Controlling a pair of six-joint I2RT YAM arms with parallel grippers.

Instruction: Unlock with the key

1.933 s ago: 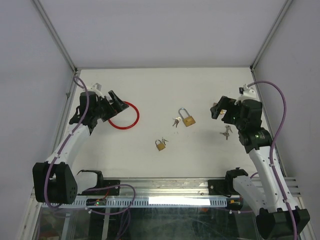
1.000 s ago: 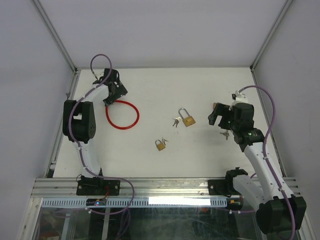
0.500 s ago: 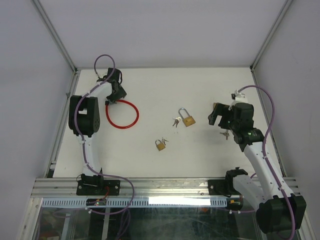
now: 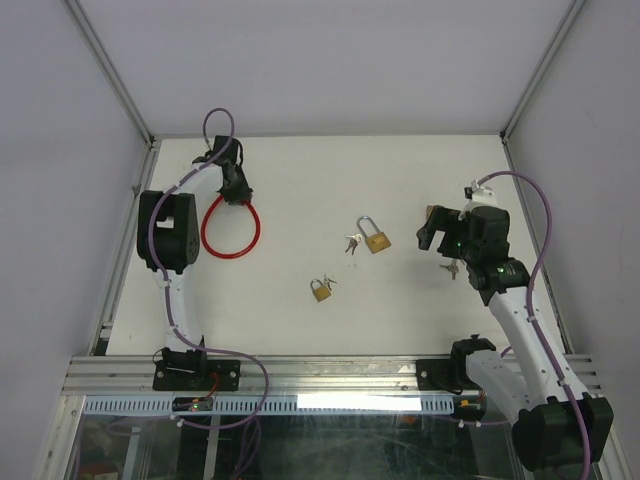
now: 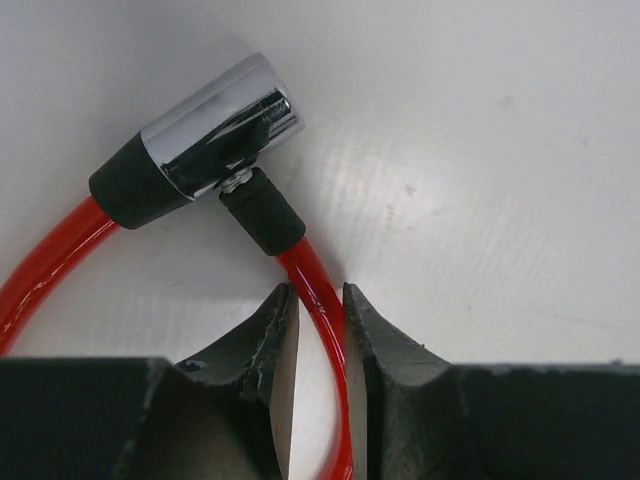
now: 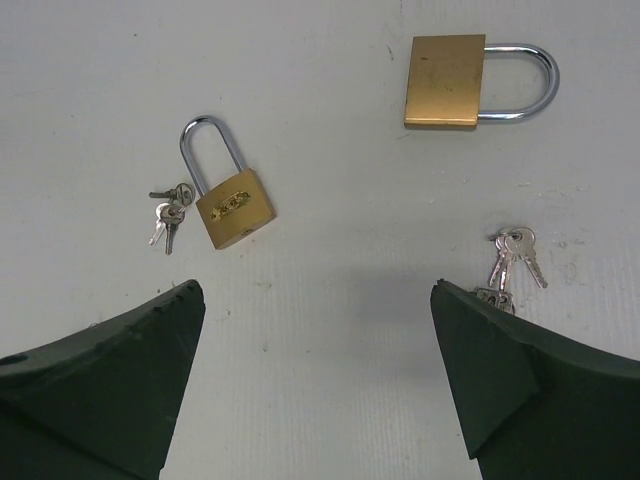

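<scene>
Jaws of left arm pinch red cable lock with chrome barrel at desk's ten o'clock; right jaws gape wide above silver keys at three o'clock.

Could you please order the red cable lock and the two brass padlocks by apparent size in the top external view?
Largest: red cable lock
Next: far padlock
Smallest: near padlock
All three lie flat at similar depth, so nearness barely skews this.

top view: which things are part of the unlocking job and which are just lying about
job: red cable lock, pinched by left gripper; a key, cannot tell which bunch
lying about, probably: large padlock, small padlock, key bunches beside them
</scene>
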